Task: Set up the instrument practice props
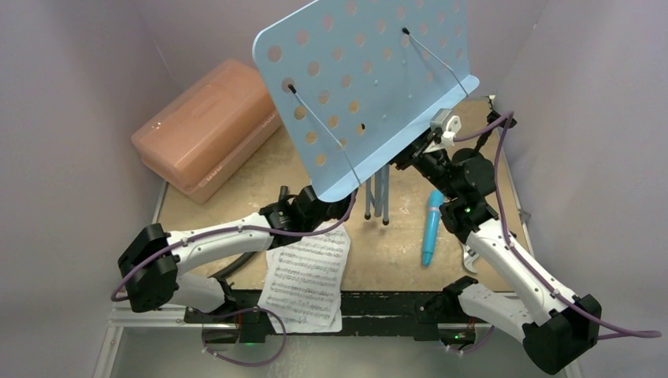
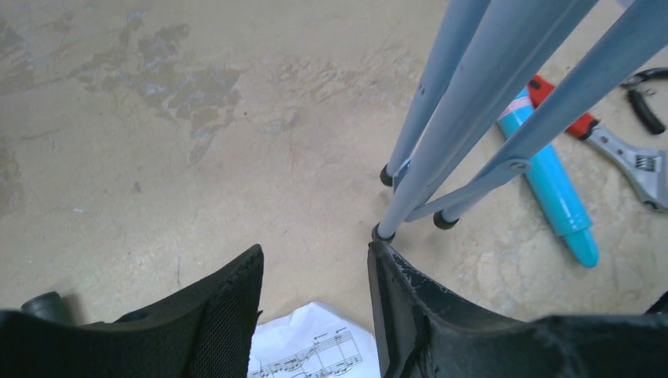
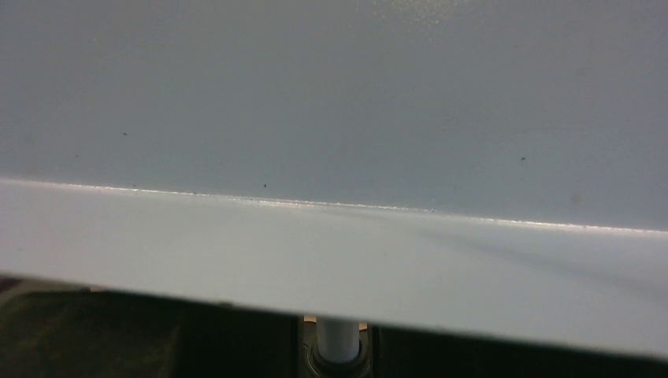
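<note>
The light-blue perforated music stand (image 1: pixel 370 87) stands upright on its thin tripod (image 2: pixel 441 150). My right gripper (image 1: pixel 416 157) is under the desk, shut on the stand's pole (image 3: pixel 339 339), and the desk's underside fills the right wrist view. A white sheet-music page (image 1: pixel 307 276) lies at the table's near edge. My left gripper (image 2: pixel 315 250) hovers open above its far corner (image 2: pixel 315 346), holding nothing, with its right finger (image 2: pixel 410 307) close to a tripod foot. The slim turquoise capped tube lies flat right of the tripod.
A salmon-pink plastic case (image 1: pixel 205 130) sits at the back left. A red-handled wrench (image 2: pixel 622 150) and pliers (image 2: pixel 646 102) lie beyond the capped tube. A curved black hose (image 1: pixel 236 264) lies beside the left arm.
</note>
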